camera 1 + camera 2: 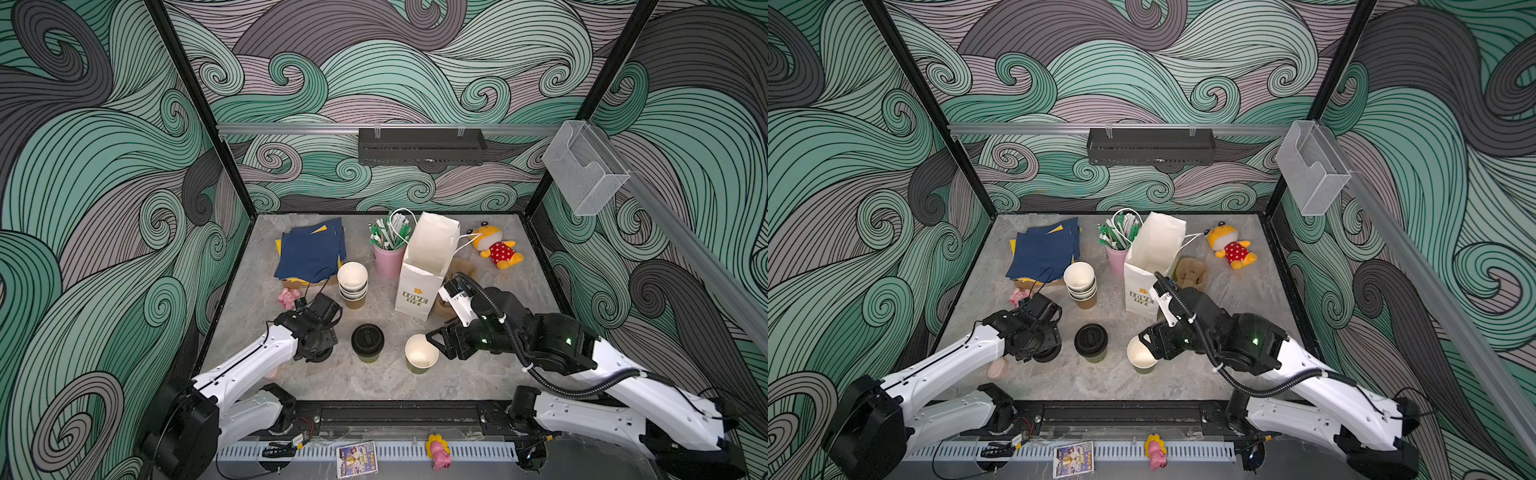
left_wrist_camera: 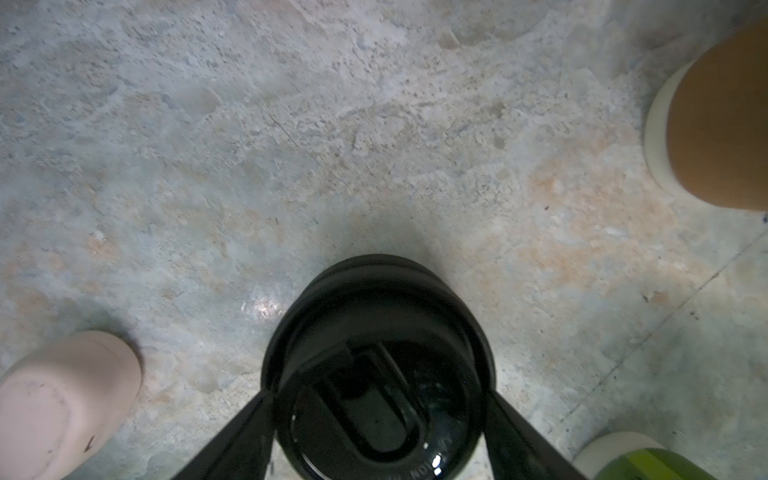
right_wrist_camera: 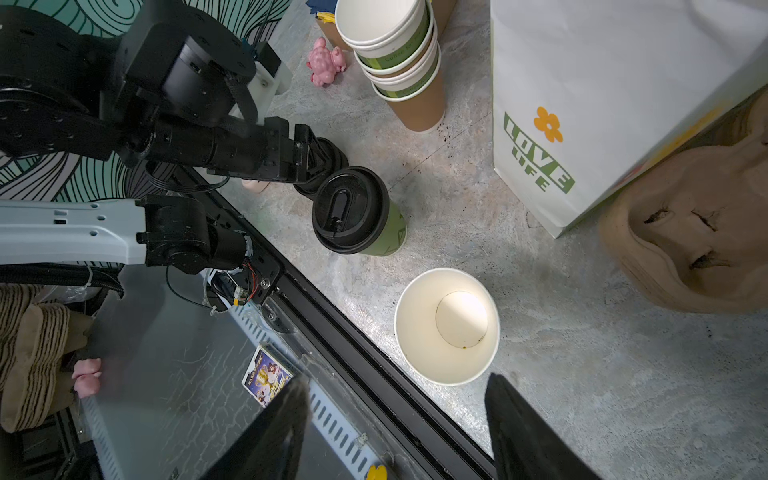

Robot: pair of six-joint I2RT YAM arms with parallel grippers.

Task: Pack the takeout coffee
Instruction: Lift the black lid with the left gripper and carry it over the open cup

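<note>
1. In both top views the left pincer (image 1: 316,350) points straight down at the table (image 1: 374,382), over a black lid (image 1: 327,356) that lies flat there. The wrist hides its fingers from here, so I cannot tell how wide they stand.
2. Also in both top views, the lidded cup (image 1: 368,340) stands upright just to the right of the left pincer, between the two pincers. The open cup (image 1: 421,353) stands upright at the tips of the right pincer (image 1: 436,344), whose jaws are apart. The bag (image 1: 428,266) stands open just beyond this pincer. The cup stack (image 1: 353,284) is beyond the left one.
3. In the left wrist view the lid (image 2: 374,299) rests on the table between the two fingers (image 2: 232,449) of the left pincer (image 2: 378,394). One finger stands at each side of its rim. They seem to touch it, but I cannot tell if they squeeze it. The green foot of the lidded cup (image 2: 648,461) is near, apart from the lid.
4. In the right wrist view the right pincer (image 3: 397,378) is wide open and holds nothing. The open cup (image 3: 446,326), white inside, stands just ahead of its fingertips (image 3: 511,407), not between them. The lidded cup (image 3: 353,212) stands farther ahead, just beside the left pincer (image 3: 311,160).
</note>
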